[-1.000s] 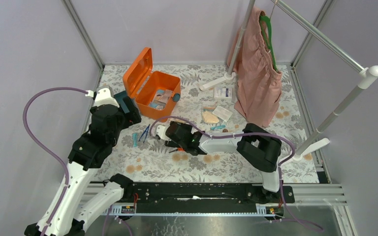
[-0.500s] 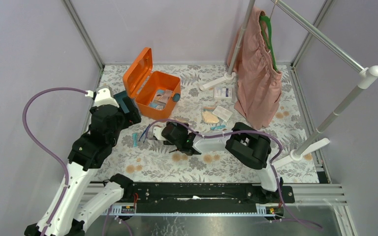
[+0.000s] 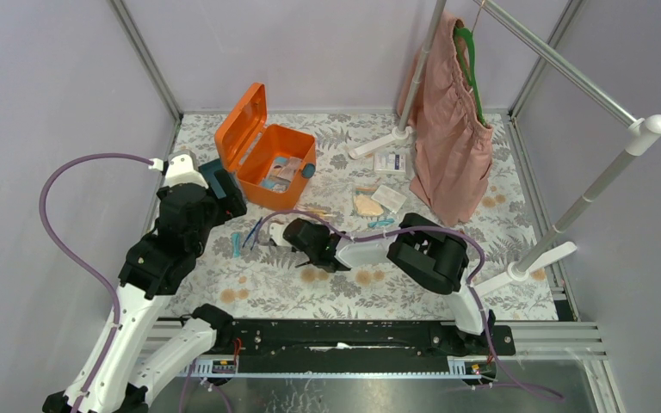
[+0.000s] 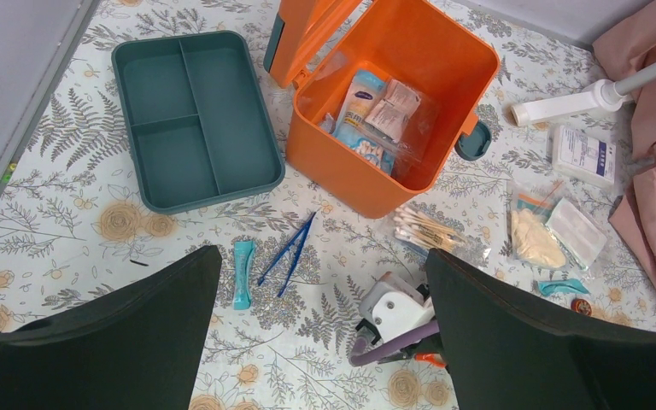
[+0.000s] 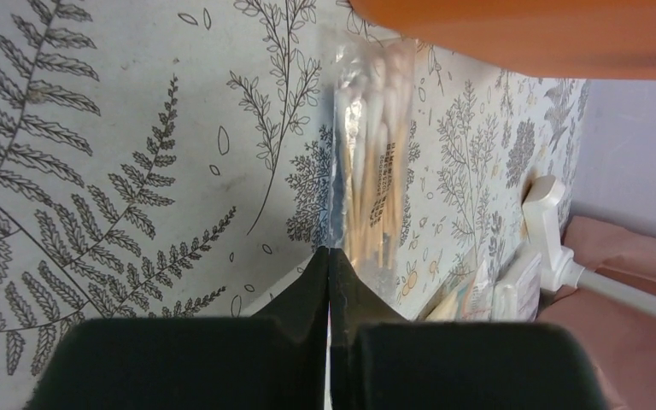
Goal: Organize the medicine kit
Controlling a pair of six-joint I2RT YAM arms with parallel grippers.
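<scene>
The medicine kit (image 3: 271, 159), an orange box with its lid up, stands at the back left and holds several packets (image 4: 376, 115). Its teal divided tray (image 4: 192, 111) lies empty on the cloth to the box's left. A clear bag of cotton swabs (image 5: 376, 171) lies just in front of the box (image 4: 367, 184). My right gripper (image 5: 329, 252) lies low on the cloth, shut on the bag's near edge. My left gripper (image 4: 322, 256) hovers high above the cloth, open wide and empty.
Blue tweezers (image 4: 290, 252) and a teal tube (image 4: 243, 273) lie left of my right gripper (image 3: 291, 234). Gauze packets (image 4: 555, 231) and a small white box (image 4: 582, 154) lie to the right. A pink garment (image 3: 452, 146) hangs on a rack whose foot (image 3: 379, 142) rests behind.
My right arm slid left and forward to the swab bag, and its fingers went from open to shut. The left arm has not moved.
</scene>
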